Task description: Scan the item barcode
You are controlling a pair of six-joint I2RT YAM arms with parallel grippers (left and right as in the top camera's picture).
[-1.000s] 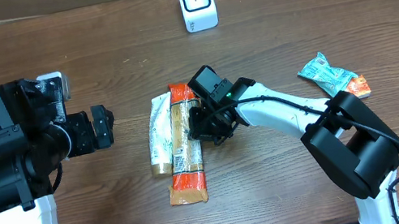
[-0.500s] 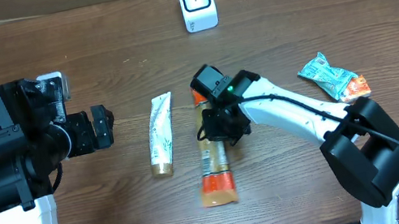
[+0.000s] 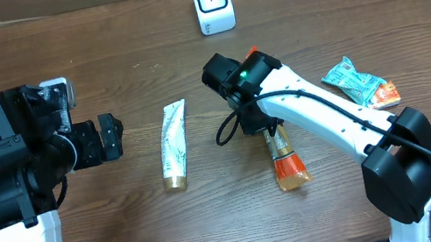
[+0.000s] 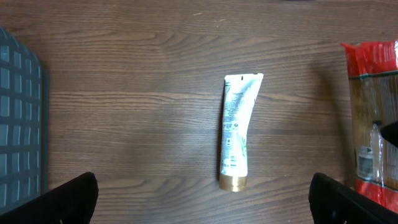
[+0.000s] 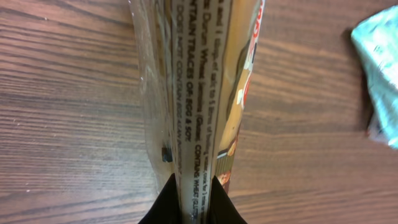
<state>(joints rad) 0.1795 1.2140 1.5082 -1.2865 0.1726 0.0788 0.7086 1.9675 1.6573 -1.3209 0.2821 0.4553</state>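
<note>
Right gripper (image 5: pixel 189 202) is pinching long clear-and-orange plastic pasta packet (image 3: pixel 285 158); left gripper (image 3: pixel 110 137) is gaping, idle. Moving-aside step seemingly underway; next needs releasing onto tabletop.

Light level: moderately bright, even and soft across all three views.
Source: diffuse, from above.
Shadows: faint and short; a soft dark smudge on the tabletop (image 4: pixel 124 93) just left of the packet (image 4: pixel 373 124).
Glare: mild sheen on the packet's clear film, right wrist view.
Focus: overhead and left wrist sharp; right wrist close-up slightly soft, print legible mid-frame only.
</note>
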